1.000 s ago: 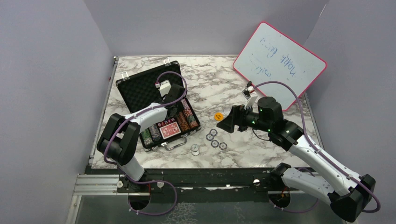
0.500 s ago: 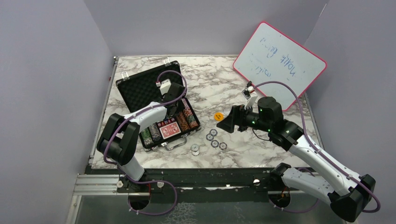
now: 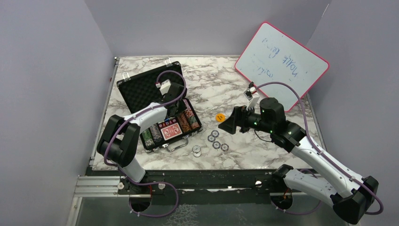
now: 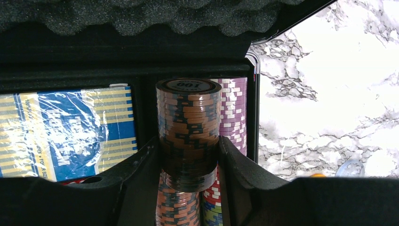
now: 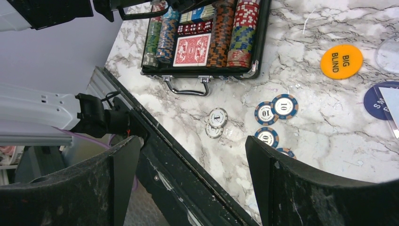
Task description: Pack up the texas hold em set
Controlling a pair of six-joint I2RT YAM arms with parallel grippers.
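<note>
- Only the left arm is showing any change from a second ago: its wrist is sitting slightly nearer the top of the overhead frame. The right arm is keeping its pose.
- The left gripper (image 4: 187, 150) is pinching a column of brown chips (image 4: 188, 117) by its sides, low in the wrist frame. It is hanging over the chip rows in the right part of the briefcase (image 3: 141, 87), which is lying open at centre left of the overhead view.
- The right gripper (image 5: 192, 141) is standing spread wide with nothing between its fingers. It is hovering over the loose chips (image 3: 216, 140) at lower centre, with the orange button (image 3: 219, 117) just above them.
- The red deck (image 3: 170, 130) is lying in the case's middle slot.
- The column is probably dense, hard and smooth. Its discs are likely sliding easily on one another, so a side squeeze is risking a shear or spill, and square pressure across many discs seems safest.
- The loose chips are lying flat and thin on the marble, so they are probably calling for a pinch at the rims.
</note>
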